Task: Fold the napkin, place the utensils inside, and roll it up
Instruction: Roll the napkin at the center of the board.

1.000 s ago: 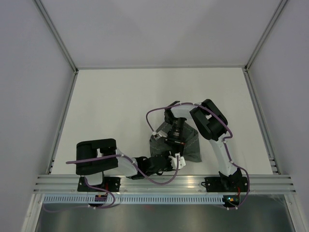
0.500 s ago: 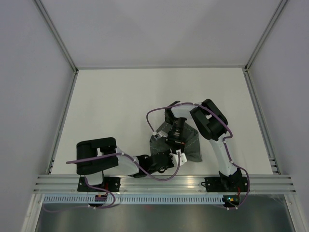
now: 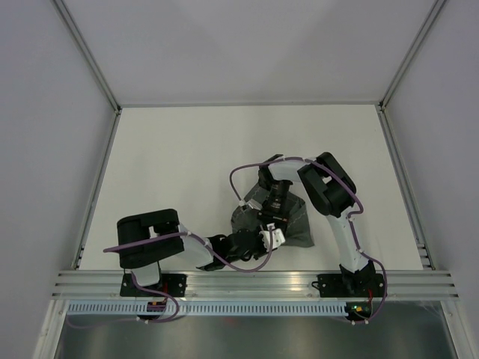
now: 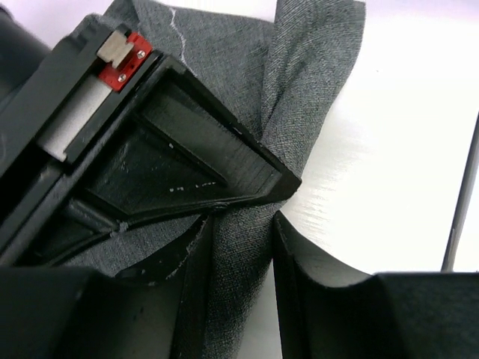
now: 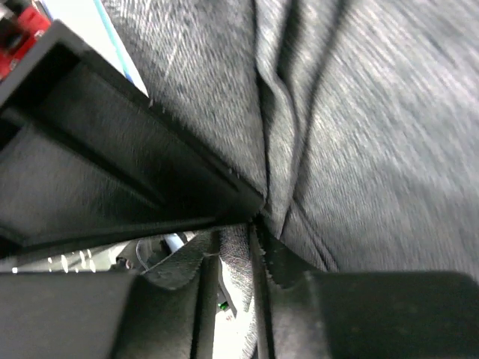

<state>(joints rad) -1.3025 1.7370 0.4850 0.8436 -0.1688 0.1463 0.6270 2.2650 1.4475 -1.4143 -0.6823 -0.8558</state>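
Near the table's (image 3: 187,164) front edge, a little right of its middle, the dark grey napkin (image 3: 298,224) is lying bunched and creased, with several folds running across it. Both arms are reaching in over its middle, their tips almost meeting there. The left gripper (image 4: 243,221) is closing on a raised fold of the cloth, and fabric is filling the gap between its black fingers. The right gripper (image 5: 236,233) is clamping a narrow fold of the same cloth, its fingers nearly together.
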